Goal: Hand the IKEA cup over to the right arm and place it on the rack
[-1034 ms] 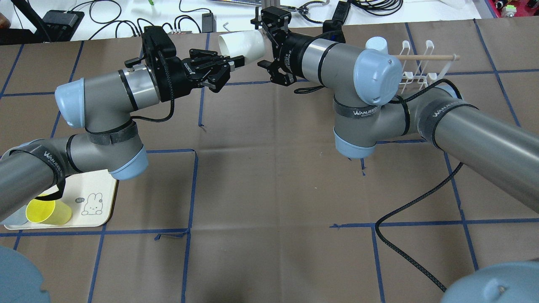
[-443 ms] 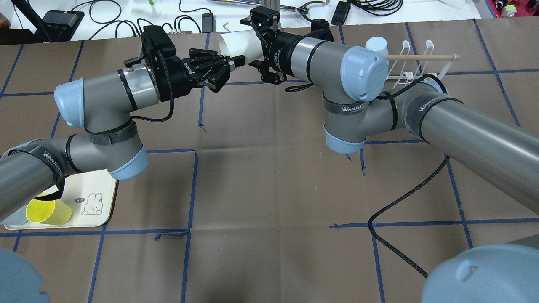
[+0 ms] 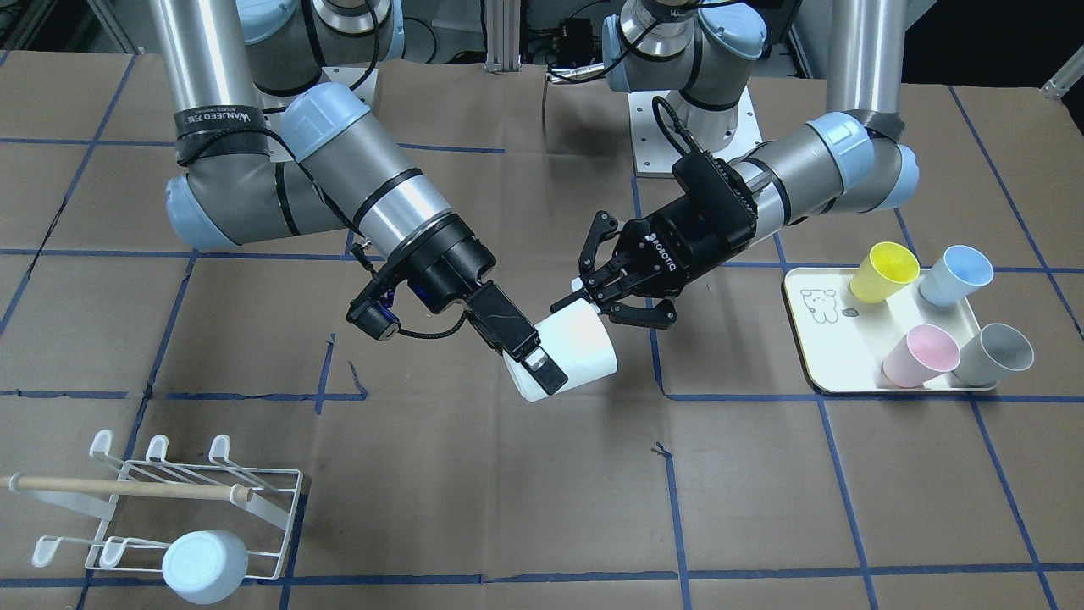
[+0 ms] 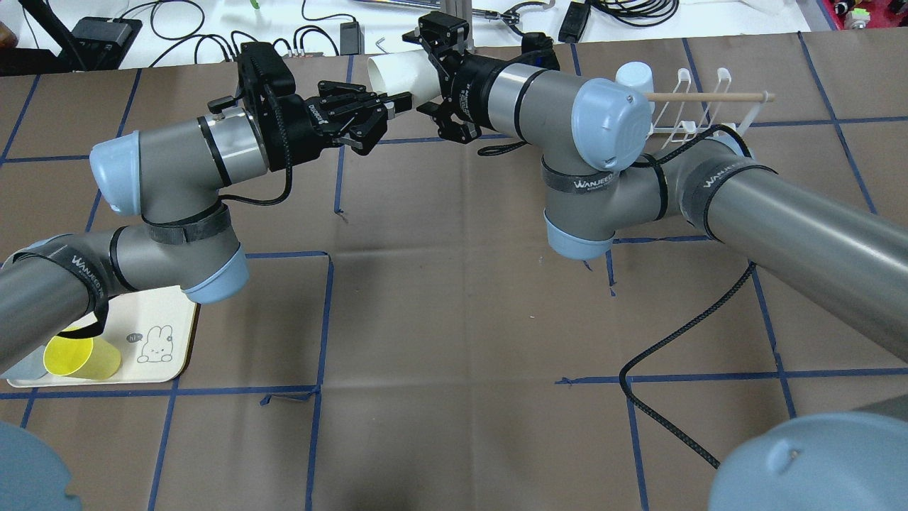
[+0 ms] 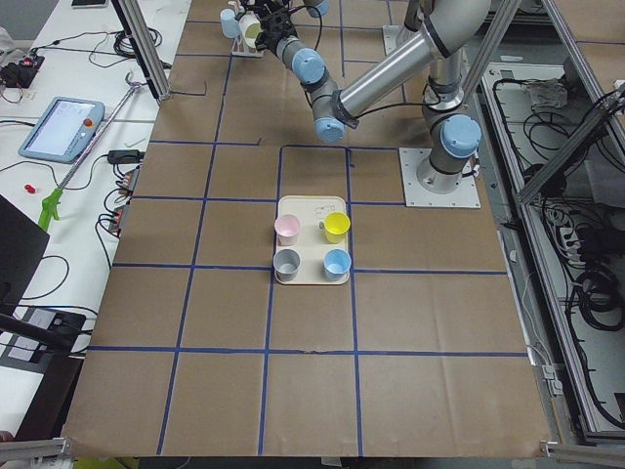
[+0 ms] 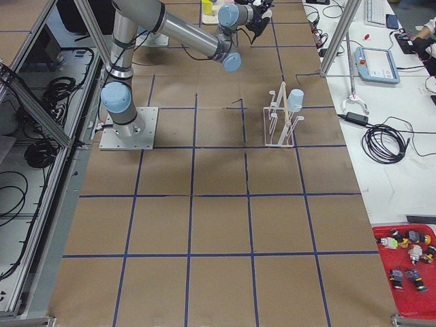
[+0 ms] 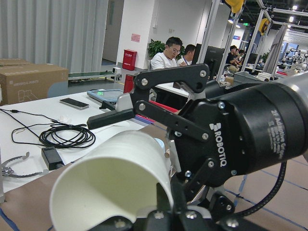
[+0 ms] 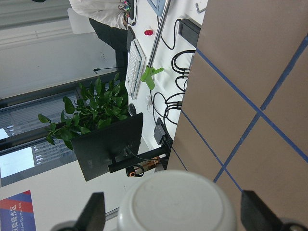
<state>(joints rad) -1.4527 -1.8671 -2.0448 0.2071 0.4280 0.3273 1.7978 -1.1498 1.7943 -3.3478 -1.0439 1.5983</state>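
A white cup [image 3: 580,343] hangs on its side in the air over the table's far middle, also seen in the overhead view [image 4: 397,71]. My left gripper [image 4: 392,106] is shut on the cup's rim; its wrist view shows the open mouth [image 7: 110,187] pinched at the wall. My right gripper [image 4: 424,71] is open, with its fingers [image 8: 94,211] on either side of the cup's base [image 8: 178,202] and gaps on both sides. The white wire rack [image 3: 169,500] with a wooden dowel stands on the right arm's side and has a pale blue cup [image 3: 203,566] on one peg.
A cream tray [image 3: 826,339] with a rabbit drawing on the left arm's side holds yellow [image 3: 883,271], blue [image 3: 955,275], pink [image 3: 921,354] and grey [image 3: 993,354] cups. A black cable [image 4: 681,341] hangs from the right arm over the table.
My right arm has moved toward the left arm, and its open fingers have slid further over the cup's base. The left gripper has kept hold of the rim almost in place.
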